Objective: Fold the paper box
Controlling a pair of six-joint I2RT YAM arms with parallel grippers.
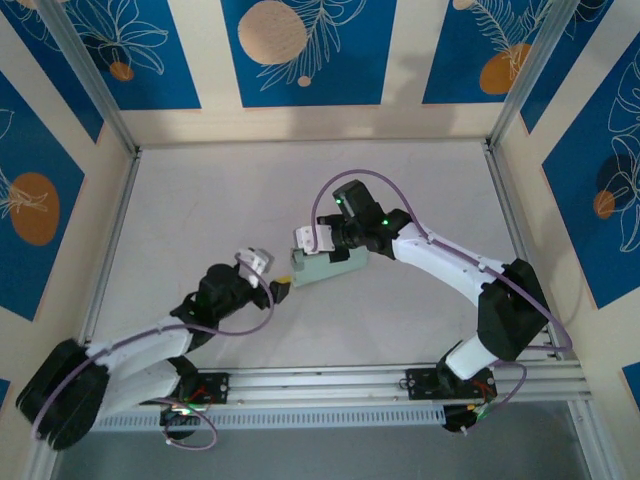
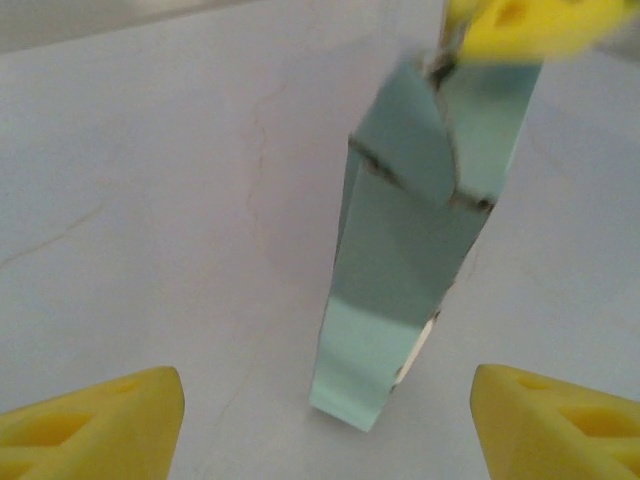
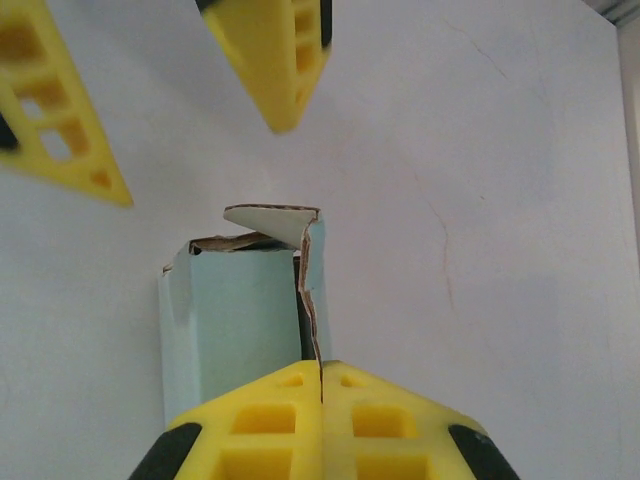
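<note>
The paper box [image 1: 320,268] is a pale green, partly formed card sleeve held above the white table between the two arms. In the right wrist view the paper box [image 3: 235,325] shows torn brown edges and a raised flap at its far end. My right gripper [image 3: 321,385] is shut on a thin upright wall of it, and sits over the box's left end. My left gripper [image 2: 328,430] is open, its yellow fingers [image 2: 95,425] wide apart on either side of the paper box's [image 2: 405,260] near end without touching it. It stands at the box's left end [image 1: 281,288].
The white tabletop [image 1: 200,200] is bounded by aluminium rails on the left [image 1: 108,235], right [image 1: 515,225] and front [image 1: 400,380]. Blue patterned panels stand behind the rails. Both arms' bases are at the front rail.
</note>
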